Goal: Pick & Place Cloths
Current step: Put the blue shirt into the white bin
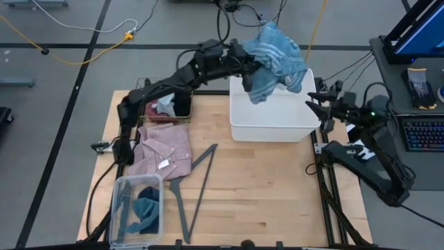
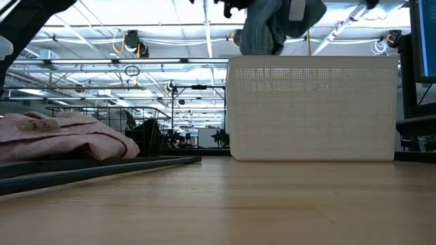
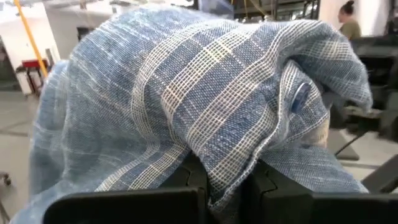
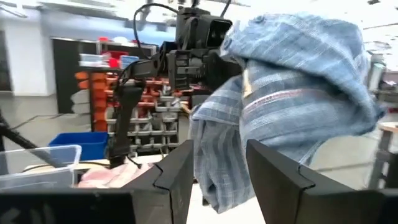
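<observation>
My left gripper (image 1: 254, 69) is shut on a blue striped cloth (image 1: 276, 62) and holds it over the far edge of the white bin (image 1: 274, 118). In the low view the cloth (image 2: 272, 24) hangs above the bin's rim (image 2: 313, 61). My right gripper (image 1: 316, 105) is open beside the bin's right wall, and in its wrist view it (image 4: 217, 174) points at the cloth (image 4: 292, 93). A pink checked shirt (image 1: 166, 149) lies flat on the table. A clear tub (image 1: 121, 191) holds teal and navy pieces (image 1: 146, 208). My left gripper (image 3: 227, 186) pinches a bunched fold (image 3: 230, 165) of the blue striped cloth between its two fingers, several layers thick. The cloth is lifted clear. It drapes over the fingers and hangs below them above the bin.
A small black basket (image 1: 182, 105) with pale cloth (image 1: 165, 105) stands left of the bin. A grey clothes hanger (image 1: 194, 182) lies beside the shirt. Bare wood lies near the table's front and right. A keyboard (image 1: 422, 135) sits off the table's right edge.
</observation>
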Controlling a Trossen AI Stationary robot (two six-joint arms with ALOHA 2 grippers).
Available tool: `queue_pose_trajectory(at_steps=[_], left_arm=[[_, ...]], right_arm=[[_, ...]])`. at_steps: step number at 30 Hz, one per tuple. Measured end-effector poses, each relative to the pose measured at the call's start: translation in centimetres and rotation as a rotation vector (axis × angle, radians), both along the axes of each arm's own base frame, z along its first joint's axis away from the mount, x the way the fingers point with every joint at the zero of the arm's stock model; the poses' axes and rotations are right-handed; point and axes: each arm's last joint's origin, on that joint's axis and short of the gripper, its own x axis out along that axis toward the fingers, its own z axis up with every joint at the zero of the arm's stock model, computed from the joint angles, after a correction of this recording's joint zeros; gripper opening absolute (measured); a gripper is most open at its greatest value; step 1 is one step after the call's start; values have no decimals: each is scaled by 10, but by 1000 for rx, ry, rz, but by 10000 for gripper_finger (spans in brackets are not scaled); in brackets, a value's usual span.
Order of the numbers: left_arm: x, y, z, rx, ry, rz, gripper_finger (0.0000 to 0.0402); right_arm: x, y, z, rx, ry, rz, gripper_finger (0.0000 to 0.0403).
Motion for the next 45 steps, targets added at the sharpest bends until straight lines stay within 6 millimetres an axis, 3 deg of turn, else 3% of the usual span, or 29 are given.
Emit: queue_pose_trajectory(at_steps=[10,27,35,45], left_arm=[[23,20,-44,-101,97,-9,30],[52,29,-134,-318,407,-84,39],[51,28,-140,-337,455,-82,50],[54,22,-138,-320,439,-80,148]], right_arm=[[-17,20,-5,7,-17,-75,139],[-17,20,-5,12,-21,-72,139],[-17,20,-5,8,-24,-72,139],[-17,20,-5,7,-24,-68,139]])
